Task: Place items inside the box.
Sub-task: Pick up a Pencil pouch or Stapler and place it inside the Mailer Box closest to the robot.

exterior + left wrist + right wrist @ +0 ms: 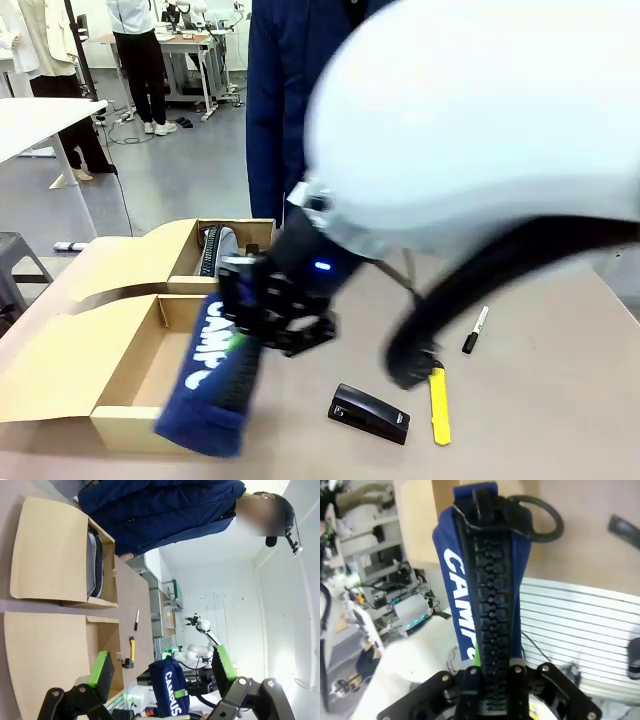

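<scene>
Now the right pincer [250,335] squeezes the blue pouch [215,380], dangling it by the box [130,428] at the left edge of the surface [560,400] to go in; the left pincer [162,666] is wide.

front camera looks across the table [560,400] at the person [280,110] — all views share the navy pouch [215,385], right wrist closest.

White arms, black hands.
You'll see the right arm [470,110] as a smooth white shell with a black cable [450,295] and a small blue light [321,266]; your left gripper [162,665] is black with green pads [102,669].
</scene>
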### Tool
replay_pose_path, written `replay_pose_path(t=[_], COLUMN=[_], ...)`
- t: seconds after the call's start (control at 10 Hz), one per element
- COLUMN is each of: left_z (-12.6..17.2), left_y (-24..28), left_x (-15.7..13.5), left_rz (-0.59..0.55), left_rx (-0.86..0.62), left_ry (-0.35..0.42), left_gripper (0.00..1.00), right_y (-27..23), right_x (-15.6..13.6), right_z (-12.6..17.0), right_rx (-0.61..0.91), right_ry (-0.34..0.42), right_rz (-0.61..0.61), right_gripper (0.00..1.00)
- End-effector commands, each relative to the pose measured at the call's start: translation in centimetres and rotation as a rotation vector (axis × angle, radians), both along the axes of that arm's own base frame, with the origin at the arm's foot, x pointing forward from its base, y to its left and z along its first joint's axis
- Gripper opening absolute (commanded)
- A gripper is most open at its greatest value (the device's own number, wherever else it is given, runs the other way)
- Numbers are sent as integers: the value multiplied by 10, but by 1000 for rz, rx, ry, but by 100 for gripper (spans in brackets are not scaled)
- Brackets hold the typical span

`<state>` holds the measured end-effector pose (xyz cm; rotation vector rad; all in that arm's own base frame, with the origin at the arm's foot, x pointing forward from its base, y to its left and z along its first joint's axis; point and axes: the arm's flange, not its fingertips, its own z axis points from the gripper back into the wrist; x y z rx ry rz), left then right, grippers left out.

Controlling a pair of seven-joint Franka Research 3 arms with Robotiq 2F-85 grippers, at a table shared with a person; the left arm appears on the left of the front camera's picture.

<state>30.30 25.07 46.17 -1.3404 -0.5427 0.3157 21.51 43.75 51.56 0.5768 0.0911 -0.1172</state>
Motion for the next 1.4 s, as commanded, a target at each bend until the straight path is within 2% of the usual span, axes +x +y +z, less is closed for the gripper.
replay_pose_path(t=[0.0, 0.1, 0.2, 0.3, 0.4, 0.5, 0.6, 0.9, 1.0, 1.1, 1.3], left_z=[2, 2, 2, 2, 2, 2, 2, 2, 2, 2, 2], left_y=[-1, -1, -1, -1, -1, -1, -1, -1, -1, -1, -1], left_x=[-2, -2, -2, -2, -2, -2, -2, -2, -2, -2, -2], left_rz=[-8, -8, -8, -8, -8, -8, -8, -8, -8, -8, -8], left_rx=[1, 1, 1, 1, 1, 1, 1, 1, 1, 1, 1], left_ry=[-20, -20, -20, -20, -20, -20, -20, -20, -20, -20, -20], left_gripper=[100, 100, 100, 100, 100, 100, 100, 100, 100, 100, 100], right_y=[60, 82, 88, 44, 44, 58, 89, 156, 167, 184, 202], right_x=[48, 57, 59, 39, 39, 58, 66, 96, 98, 100, 100], right_z=[1, -4, -6, -5, -5, -17, -24, -37, -46, -61, -71], right_rx=[-108, -136, -173, -72, -72, -121, -268, -357, -366, -398, -401], right_ry=[41, 53, 33, 36, 36, 51, 2, -99, -95, -122, -109], right_rz=[-39, -34, -51, -20, -20, -22, 34, 151, 154, 135, 87], right_gripper=[7, 7, 7, 7, 7, 7, 7, 7, 7, 7, 7])
